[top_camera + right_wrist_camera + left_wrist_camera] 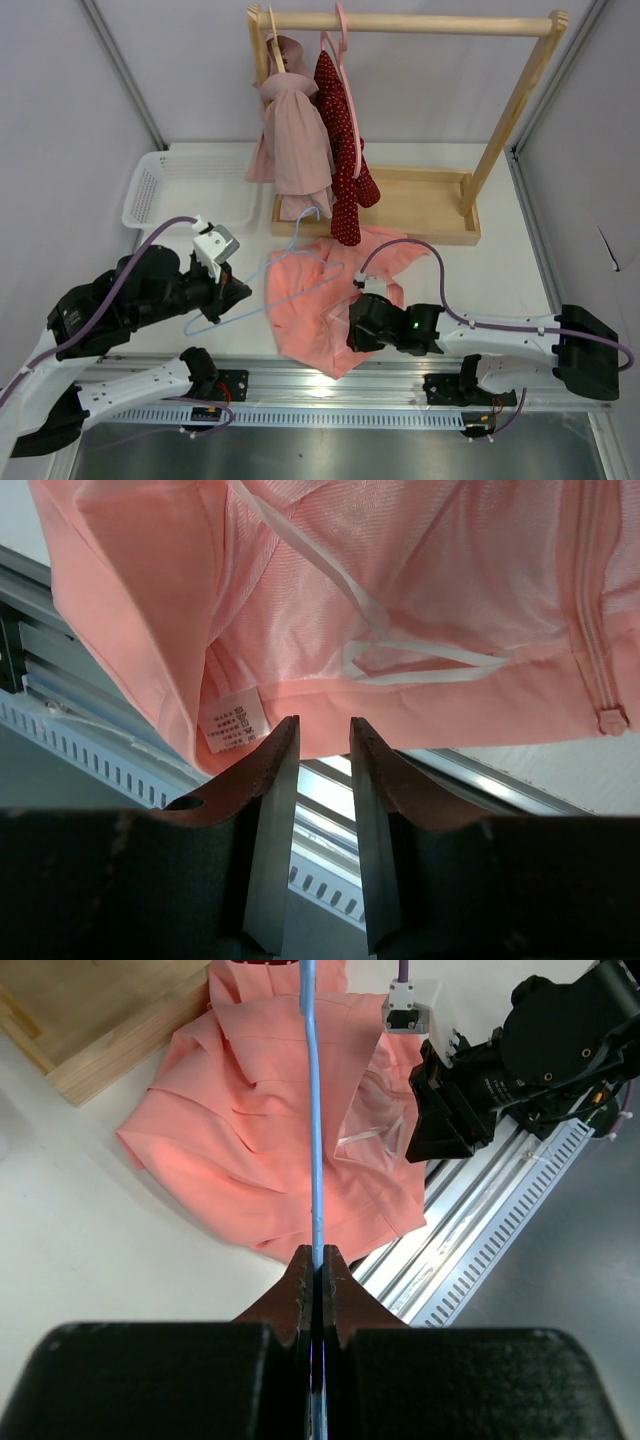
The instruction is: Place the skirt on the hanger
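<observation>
the skirt [312,312] is spread on the counter [490,272] at its near edge, before the wooden rack [420,205]. the hanger [314,1140] is laid across it, clamped in the left hand [318,1258]. the right hand [324,730] is held narrowly parted beside the skirt's edge, with nothing gripped.

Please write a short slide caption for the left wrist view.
The left gripper pinches the blue hanger, its wire crossing the coral skirt.

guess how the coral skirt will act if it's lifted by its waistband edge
The skirt lies crumpled in soft folds, so it will probably hang limp rather than hold shape. Its inner lining looks glossy, so it may slip in a light pinch. Being thin fabric, it likely weighs little.
</observation>
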Tool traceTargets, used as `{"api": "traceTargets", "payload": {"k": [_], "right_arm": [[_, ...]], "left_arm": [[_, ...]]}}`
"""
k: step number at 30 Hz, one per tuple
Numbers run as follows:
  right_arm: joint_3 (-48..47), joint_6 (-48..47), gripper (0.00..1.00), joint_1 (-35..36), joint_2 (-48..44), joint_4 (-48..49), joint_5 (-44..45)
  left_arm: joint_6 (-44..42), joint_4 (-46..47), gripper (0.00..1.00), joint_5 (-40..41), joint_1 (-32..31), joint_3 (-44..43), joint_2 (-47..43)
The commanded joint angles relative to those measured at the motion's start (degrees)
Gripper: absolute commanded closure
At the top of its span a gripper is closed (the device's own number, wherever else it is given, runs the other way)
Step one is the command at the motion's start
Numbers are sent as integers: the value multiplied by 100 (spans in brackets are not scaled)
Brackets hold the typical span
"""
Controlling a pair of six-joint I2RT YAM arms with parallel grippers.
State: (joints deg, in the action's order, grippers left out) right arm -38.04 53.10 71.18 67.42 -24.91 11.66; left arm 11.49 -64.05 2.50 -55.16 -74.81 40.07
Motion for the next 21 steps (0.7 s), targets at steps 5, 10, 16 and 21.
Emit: {"api": "traceTargets", "payload": {"k": [5, 10, 16, 21], "right_arm": [[-19, 130, 68, 45, 509, 662, 416], [-81, 86, 69, 37, 878, 794, 583], [-177, 25, 69, 36, 1194, 813, 881], [-125, -1, 69, 45, 1230, 864, 1040]], "left_arm": [[-76, -239, 100, 198, -21, -307, 106], [-85, -187, 100, 128, -22, -289, 132], [-103, -169, 100, 84, -22, -298, 150], [-94, -187, 100, 40, -22, -263, 141]]}}
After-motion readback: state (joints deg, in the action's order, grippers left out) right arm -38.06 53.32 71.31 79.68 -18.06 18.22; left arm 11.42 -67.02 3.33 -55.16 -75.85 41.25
